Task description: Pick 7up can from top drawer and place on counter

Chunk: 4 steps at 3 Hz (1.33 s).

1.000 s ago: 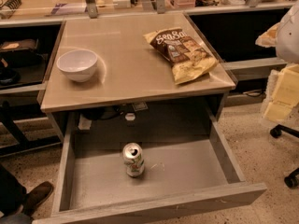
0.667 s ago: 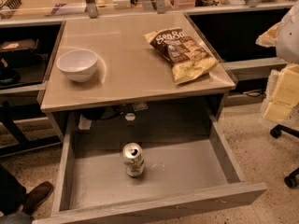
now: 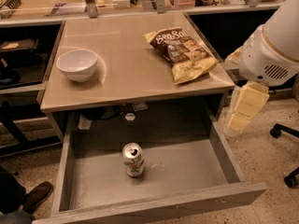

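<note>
**Can waits in the open drawer, gripper off to the side**

The top drawer (image 3: 187, 174) is pulled fully out, so the 7up can (image 3: 133, 159) stands upright and reachable on its flat bottom, near the middle and clear of every wall. The counter (image 3: 126, 76) overhangs the drawer's back part. A white bowl (image 3: 77, 64) sits above the drawer's left rear and a chip bag (image 3: 182, 52) above its right rear. Bare counter between them looks suited for setting the can down. The gripper (image 3: 240, 113) hangs outside the drawer's right wall, well apart from the can. It carries nothing visible, and it is wide open.
</note>
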### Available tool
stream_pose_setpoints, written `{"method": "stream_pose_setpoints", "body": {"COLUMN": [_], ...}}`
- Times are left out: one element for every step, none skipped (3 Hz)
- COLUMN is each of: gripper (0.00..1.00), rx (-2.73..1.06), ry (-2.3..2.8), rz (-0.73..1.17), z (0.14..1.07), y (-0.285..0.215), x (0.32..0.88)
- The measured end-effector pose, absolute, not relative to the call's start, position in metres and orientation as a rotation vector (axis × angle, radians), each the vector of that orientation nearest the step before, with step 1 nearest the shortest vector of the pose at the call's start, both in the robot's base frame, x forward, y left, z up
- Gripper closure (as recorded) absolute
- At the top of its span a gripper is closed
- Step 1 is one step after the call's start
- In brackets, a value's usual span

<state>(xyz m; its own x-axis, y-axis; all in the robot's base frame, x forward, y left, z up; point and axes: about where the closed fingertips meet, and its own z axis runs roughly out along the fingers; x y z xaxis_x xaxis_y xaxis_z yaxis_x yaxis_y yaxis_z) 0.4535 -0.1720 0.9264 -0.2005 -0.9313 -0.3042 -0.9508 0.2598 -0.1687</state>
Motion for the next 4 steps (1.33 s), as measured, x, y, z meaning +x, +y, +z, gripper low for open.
{"method": "stream_pose_setpoints", "body": {"gripper": [0.0,0.0,0.0,0.0], "rx": [-1.723,-1.75,-1.787,-1.799], "ry": [2.194,2.16,2.09,2.086], "rz": [0.08,0.158,0.317,0.469], "z": [0.926,0.907,0.874,0.843], "y": [-0.172,-0.143,-0.087,-0.046], "x": [0.454,0.435,0.415,0.395]}}
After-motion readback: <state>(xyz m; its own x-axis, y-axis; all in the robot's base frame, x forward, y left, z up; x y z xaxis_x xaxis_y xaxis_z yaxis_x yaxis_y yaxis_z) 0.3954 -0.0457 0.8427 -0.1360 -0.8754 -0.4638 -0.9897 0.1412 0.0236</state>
